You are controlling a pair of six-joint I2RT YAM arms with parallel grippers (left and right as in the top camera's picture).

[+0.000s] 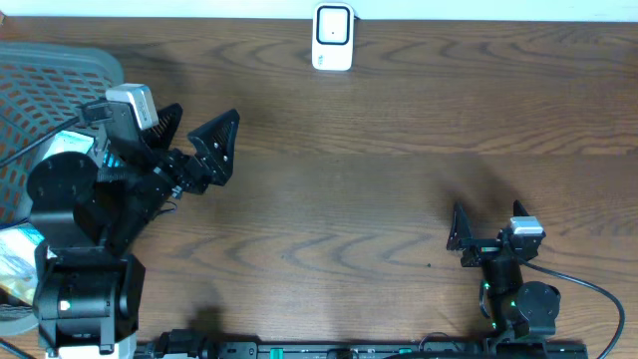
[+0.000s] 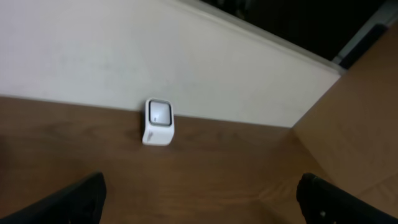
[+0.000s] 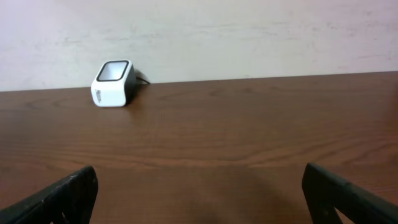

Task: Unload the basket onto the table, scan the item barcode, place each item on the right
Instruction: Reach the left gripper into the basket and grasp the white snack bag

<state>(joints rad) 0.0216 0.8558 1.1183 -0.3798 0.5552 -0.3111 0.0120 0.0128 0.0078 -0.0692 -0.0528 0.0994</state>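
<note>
- My left gripper (image 1: 194, 133) and right gripper (image 3: 202, 200) have their fingers wide apart, holding nothing.
- The packet (image 1: 14, 257) in the basket (image 1: 55, 72) looks light and crinkly; I'd pinch an edge.

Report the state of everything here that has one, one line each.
White box-shaped barcode scanner: upright at the far edge of the brown wooden table, nothing in front of it.
Grey plastic mesh basket: at the table's left end, holding items.
Printed packet: lying in the basket, untouched, partly hidden by the left arm.
Left claw: open, empty.
Right claw: open, empty.
</note>
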